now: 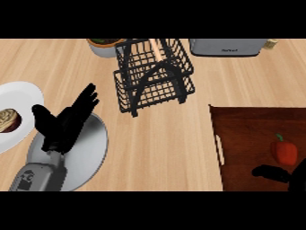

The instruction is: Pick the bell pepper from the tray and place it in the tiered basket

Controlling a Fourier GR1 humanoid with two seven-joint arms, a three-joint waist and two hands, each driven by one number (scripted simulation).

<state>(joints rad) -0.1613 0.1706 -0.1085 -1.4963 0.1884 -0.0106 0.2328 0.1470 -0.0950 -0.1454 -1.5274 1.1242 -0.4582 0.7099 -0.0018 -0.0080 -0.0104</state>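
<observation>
Toaster (pixel 226 46) has small label – illegible; no other txt.

Bell pepper (pixel 285 152) on tray (pixel 248 134), right; tiered basket (pixel 154 74) behind centre; plate (pixel 9 117) left.

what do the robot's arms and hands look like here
The left hand is matte black, with slender fingers and a thumb, on a light grey forearm with a boxy casing and a small dark marking near the wrist. The right hand is the same black; its forearm is out of view. No cables show.
</observation>
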